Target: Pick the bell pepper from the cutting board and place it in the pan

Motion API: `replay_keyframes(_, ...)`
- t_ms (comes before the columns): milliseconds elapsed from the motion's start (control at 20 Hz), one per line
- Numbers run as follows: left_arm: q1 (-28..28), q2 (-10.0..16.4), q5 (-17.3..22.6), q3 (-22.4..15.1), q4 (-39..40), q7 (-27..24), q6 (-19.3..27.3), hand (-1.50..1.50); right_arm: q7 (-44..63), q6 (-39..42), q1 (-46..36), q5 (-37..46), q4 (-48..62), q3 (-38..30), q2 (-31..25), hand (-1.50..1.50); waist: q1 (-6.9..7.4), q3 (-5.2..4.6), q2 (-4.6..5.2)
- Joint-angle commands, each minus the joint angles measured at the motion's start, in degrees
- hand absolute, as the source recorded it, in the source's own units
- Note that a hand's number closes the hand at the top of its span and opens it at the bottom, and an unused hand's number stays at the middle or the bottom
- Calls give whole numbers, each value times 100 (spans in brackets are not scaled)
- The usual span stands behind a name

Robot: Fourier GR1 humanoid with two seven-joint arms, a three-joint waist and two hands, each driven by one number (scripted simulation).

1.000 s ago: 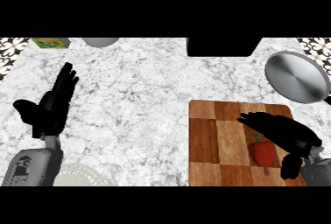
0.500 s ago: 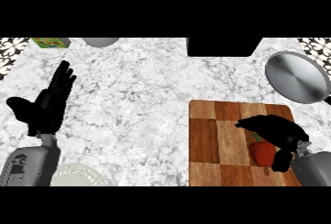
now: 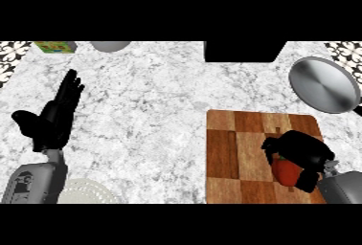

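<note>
A red bell pepper lies on the wooden cutting board at the lower right. My right hand sits on top of it with fingers curled round it, hiding its upper part. The grey round pan rests on the counter at the upper right, beyond the board. At the left, my left hand stays open with its fingers pointing up, away from all of these.
A pale round plate peeks in at the bottom left beside my left forearm. A green box and a grey bowl stand at the far edge. A black block sits at the far middle.
My right hand has pulled back toward me and curled down over the pepper, fingers folding from stretched to wrapped. The left hand has drifted slightly.
</note>
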Motion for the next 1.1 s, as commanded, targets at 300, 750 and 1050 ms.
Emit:
replay_keyframes(300,-223,53,-3,-61,-86,152,-74,0,4131,-74,-1304,-51,1043,-1802,2605,150,227,21,109)
replay_keyframes(750,-150,-76,-30,-159,-51,117,-57,0,6367,-2727,-2954,857,1150,-1604,2743,150,291,23,63)
replay_keyframes(1050,-96,-58,-75,-107,-31,154,3,0,6978,-3707,-3721,1134,1619,-1641,2749,150,124,24,44)
